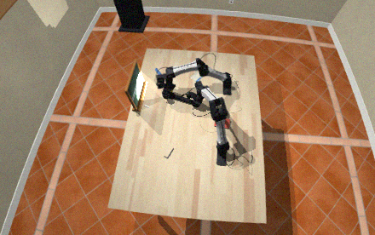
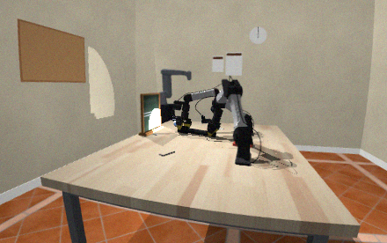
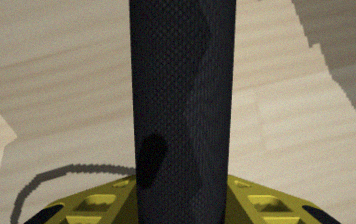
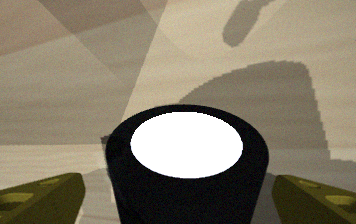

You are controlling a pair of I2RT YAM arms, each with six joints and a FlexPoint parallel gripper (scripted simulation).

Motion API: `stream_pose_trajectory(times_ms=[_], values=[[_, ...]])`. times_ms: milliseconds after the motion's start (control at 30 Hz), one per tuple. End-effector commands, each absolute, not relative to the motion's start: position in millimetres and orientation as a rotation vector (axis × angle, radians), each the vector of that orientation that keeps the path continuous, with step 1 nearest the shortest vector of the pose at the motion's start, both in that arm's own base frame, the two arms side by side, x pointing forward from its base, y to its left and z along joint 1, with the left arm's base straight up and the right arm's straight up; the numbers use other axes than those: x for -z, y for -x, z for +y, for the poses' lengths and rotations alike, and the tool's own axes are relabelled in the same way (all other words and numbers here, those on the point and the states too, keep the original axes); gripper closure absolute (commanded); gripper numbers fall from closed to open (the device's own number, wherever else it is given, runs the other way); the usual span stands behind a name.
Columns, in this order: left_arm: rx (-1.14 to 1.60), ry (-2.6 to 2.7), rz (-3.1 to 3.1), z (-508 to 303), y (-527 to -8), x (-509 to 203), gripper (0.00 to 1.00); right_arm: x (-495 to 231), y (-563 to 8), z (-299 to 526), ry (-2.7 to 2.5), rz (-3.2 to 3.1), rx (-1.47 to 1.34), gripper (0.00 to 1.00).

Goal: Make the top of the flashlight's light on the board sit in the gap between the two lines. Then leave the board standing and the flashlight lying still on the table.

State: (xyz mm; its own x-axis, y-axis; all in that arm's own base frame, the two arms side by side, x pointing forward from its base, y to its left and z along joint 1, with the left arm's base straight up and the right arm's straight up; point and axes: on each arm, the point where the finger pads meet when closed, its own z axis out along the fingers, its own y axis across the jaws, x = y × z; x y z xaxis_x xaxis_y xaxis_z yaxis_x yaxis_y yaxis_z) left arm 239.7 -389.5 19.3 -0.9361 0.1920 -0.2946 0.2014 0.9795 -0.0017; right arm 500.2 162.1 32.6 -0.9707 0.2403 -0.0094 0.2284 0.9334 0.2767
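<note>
Two arms meet over the surface (image 1: 230, 196) (image 2: 132, 167) in the top view, with the flashlight (image 1: 182, 99) (image 2: 197, 131) (image 3: 182, 100) (image 4: 185, 200) between them, its head toward the standing board (image 1: 134, 92) (image 2: 149, 102). Aiming seems to be the step in hand.

In the exterior view, the flashlight lies low and roughly level. Its light (image 1: 141, 83) (image 2: 155, 119) makes a round-topped white patch beside the visible stretch of lines (image 2: 147, 115); whether its top sits in the gap is too fine to tell.

The left wrist view shows the left hand (image 1: 197, 100) (image 2: 213, 132) (image 3: 181, 183) closed on the dark, finely textured barrel.

In the right wrist view, the right hand (image 1: 167, 93) (image 2: 183, 128) (image 4: 179, 182) is wide open around the black head, whose lens (image 4: 187, 145) glows white. Next probably comes a small tilt correction if needed, then a gentle release that leaves the flashlight still.
</note>
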Motion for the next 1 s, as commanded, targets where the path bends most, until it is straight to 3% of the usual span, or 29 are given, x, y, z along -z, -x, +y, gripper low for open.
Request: stream_pose_trajectory(times_ms=[0,533,967], values=[[0.084,-0.312,2.792,-393,-240,-36,0.70,-23,-501,159,-0.389,3.064,-0.398,0.00],[0.084,-0.312,2.792,-393,-240,-36,0.70,-88,-502,149,-0.362,3.001,-0.453,0.00],[0.084,-0.312,2.792,-393,-240,-36,0.70,-77,-497,152,-0.357,3.058,-0.434,0.00]])
